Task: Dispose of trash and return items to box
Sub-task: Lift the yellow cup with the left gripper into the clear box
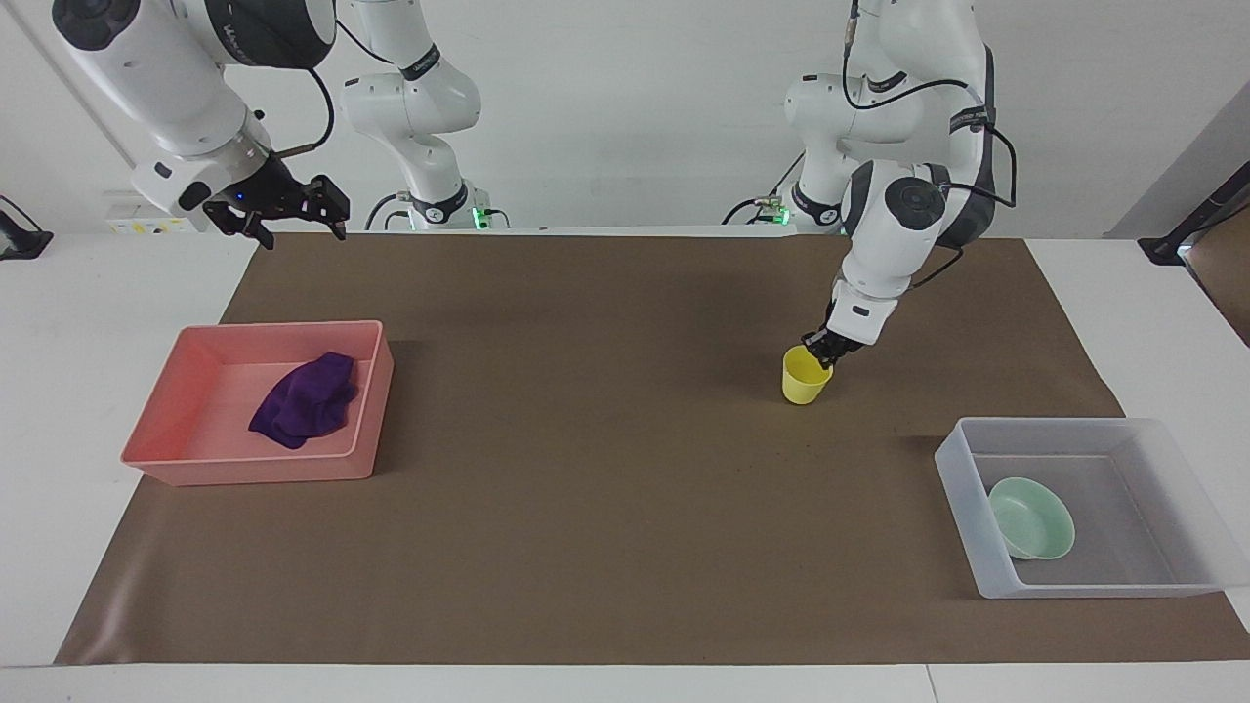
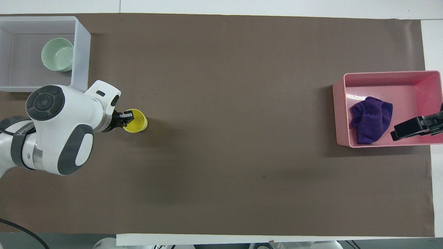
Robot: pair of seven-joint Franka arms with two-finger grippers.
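Facing view: the left gripper (image 1: 817, 348), right of centre in the frame, is pinched on the rim of the yellow cup (image 1: 806, 376), one finger inside the mouth and one outside, a hold that suits carrying a light, thin-walled cup. The cup is seen on or just above the brown mat (image 1: 586, 439); which cannot be told. It is judged to be destined for the translucent box (image 1: 962, 498) at the lower right of the frame, where the mint-green bowl (image 1: 1031, 518) is already lodged against the wall toward the table's middle. Room is left in the box beside the bowl.

The right gripper (image 1: 290, 210) is held high in the upper left of the frame, fingers spread and empty, raised above the mat's edge. In the overhead view it is seen at the right edge, overlapping the pink tray (image 2: 341, 114). The purple cloth (image 1: 303, 400) is lying crumpled inside that tray, apart from the gripper, so the trash is judged disposed of and this arm appears to be waiting
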